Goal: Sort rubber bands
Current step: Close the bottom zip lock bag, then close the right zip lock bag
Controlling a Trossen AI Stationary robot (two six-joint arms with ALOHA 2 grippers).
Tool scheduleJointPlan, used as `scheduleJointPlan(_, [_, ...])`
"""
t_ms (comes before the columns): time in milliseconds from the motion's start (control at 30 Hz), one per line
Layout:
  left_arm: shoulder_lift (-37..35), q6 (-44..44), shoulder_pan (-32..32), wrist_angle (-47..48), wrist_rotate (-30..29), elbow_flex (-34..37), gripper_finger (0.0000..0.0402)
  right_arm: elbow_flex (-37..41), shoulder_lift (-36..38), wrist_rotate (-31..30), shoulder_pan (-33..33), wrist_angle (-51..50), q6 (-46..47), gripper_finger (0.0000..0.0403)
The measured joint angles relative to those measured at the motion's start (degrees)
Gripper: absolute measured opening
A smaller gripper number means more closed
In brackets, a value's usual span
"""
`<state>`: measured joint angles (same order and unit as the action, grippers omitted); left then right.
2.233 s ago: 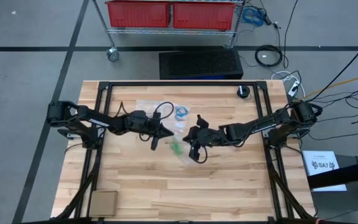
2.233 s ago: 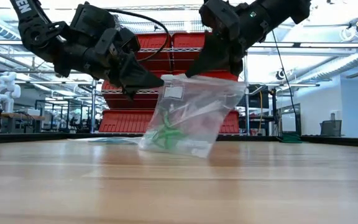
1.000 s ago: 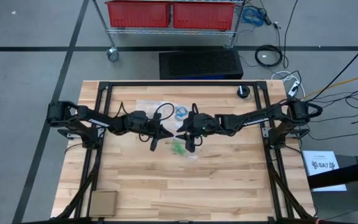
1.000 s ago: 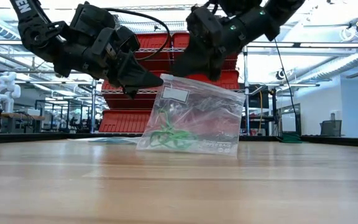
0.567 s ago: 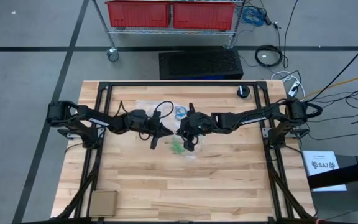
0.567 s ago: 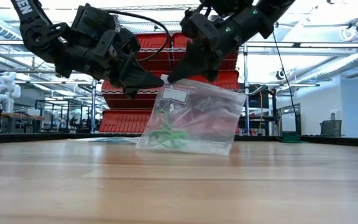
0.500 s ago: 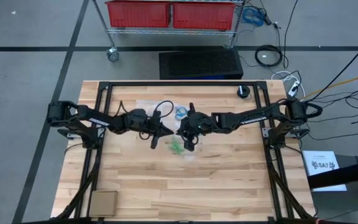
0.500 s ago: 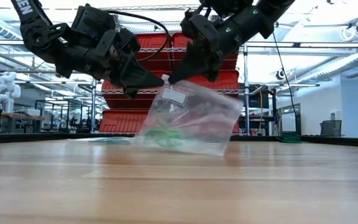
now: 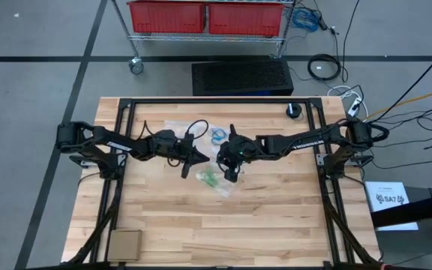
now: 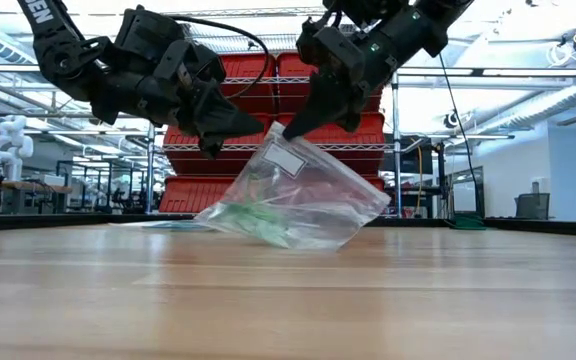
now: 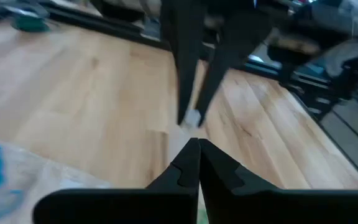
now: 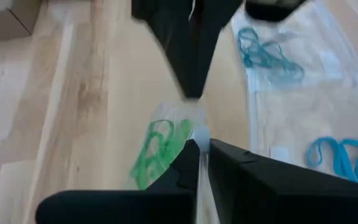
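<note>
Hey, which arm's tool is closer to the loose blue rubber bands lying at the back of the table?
Roughly equal. The blue rubber bands lie between them, farther back: the left tool to their left, the right tool just in front, both shut, only the right one on the bag of green bands.

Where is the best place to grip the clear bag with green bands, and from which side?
Probably the raised top edge of the clear bag, from above: it tilts upward while the green rubber bands weigh down its low end. The right gripper already pinches there.
</note>
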<state>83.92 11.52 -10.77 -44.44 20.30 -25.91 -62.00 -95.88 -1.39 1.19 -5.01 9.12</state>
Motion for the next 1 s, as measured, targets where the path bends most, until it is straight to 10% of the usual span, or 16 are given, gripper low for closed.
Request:
scheduleJointPlan(367, [0.0,3.1,0.4,0.0,-0.2,-1.1,0.0118,-1.4,0.0,1.5,-0.1,-0.1,-1.7,0.0004])
scheduleJointPlan(1000, [-0.3,-0.3,-0.4,0.9,4.7,-1.2,0.0123,-1.4,0.2,1.8,-0.2,-3.0,-0.8,0.0004])
